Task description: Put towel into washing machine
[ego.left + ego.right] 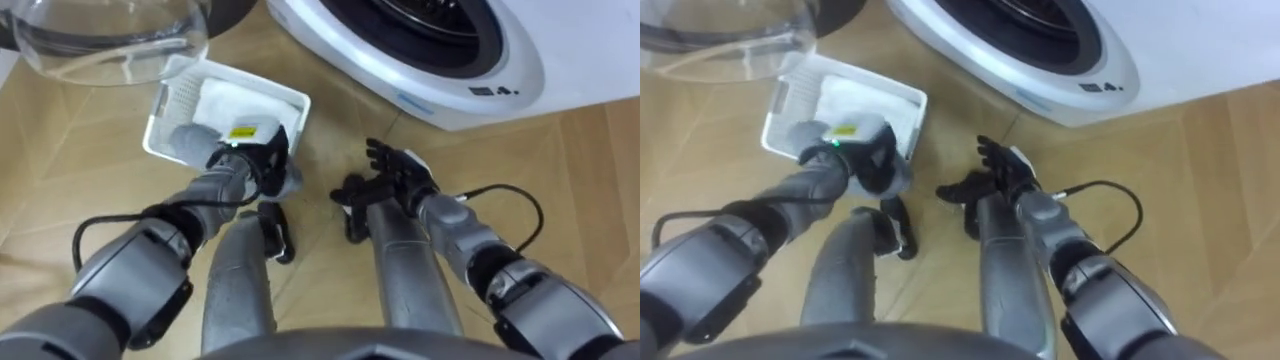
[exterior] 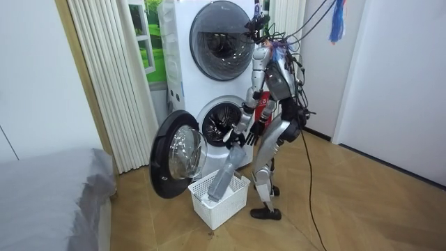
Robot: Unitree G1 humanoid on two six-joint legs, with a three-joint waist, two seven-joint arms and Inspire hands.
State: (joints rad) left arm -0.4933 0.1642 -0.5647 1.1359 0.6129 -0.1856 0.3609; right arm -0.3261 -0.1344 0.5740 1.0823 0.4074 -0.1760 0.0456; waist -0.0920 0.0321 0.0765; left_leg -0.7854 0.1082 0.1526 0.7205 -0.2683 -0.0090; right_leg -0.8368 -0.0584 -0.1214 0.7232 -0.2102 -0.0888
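A grey towel (image 2: 226, 173) hangs from my left hand (image 1: 252, 158) down into the white basket (image 2: 221, 203). In the eye views the hand is curled round the towel (image 1: 190, 140) over the basket's near corner. Grey cloth shows on both sides of the hand (image 1: 865, 150). My right hand (image 1: 388, 176) hovers over the wooden floor to the right of the basket, fingers spread and holding nothing. The washing machine's round opening (image 1: 425, 20) lies just ahead at the top, with its door (image 2: 178, 155) swung wide open.
White cloth (image 1: 245, 100) lies inside the basket (image 1: 165, 105). The glass door bowl (image 1: 110, 40) hangs over the basket's far left. I stand bent close before the stacked machines (image 2: 209, 63). A bed (image 2: 49, 195) is at the room view's left.
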